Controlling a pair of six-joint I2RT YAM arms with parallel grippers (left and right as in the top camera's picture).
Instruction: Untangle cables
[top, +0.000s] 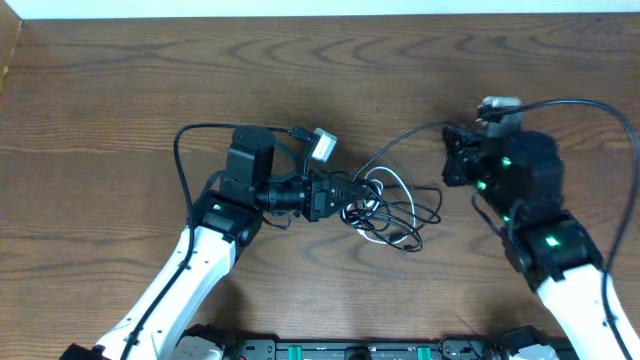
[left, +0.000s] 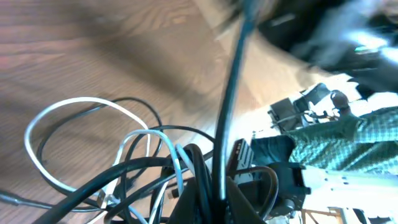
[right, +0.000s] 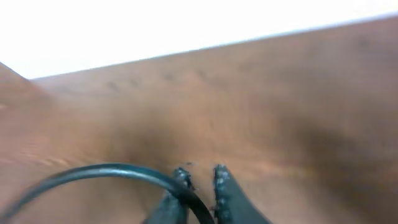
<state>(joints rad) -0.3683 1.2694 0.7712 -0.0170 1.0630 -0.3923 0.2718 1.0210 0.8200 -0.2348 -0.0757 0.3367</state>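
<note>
The cables (top: 392, 208) hang in a tangle of thin black cords and one white cord (top: 386, 176) above the table's middle. My left gripper (top: 347, 195) is shut on the tangle's left side. In the left wrist view, black cords (left: 231, 93) run up out of that gripper (left: 214, 190), and the white cord (left: 36, 149) loops to the left. One black cable (top: 405, 137) stretches from the tangle up to my right gripper (top: 452, 142). In the right wrist view this cable (right: 93, 172) arcs in from the left and passes between the nearly closed fingers (right: 180, 179) of the right gripper (right: 200, 176).
A small white camera sits on the left gripper's wrist. Thick black arm cords loop at the left (top: 180, 150) and the right (top: 612, 112). The wooden table (top: 120, 80) ends at its far edge along the top. A person in a green checked shirt (left: 336, 138) stands beyond the table.
</note>
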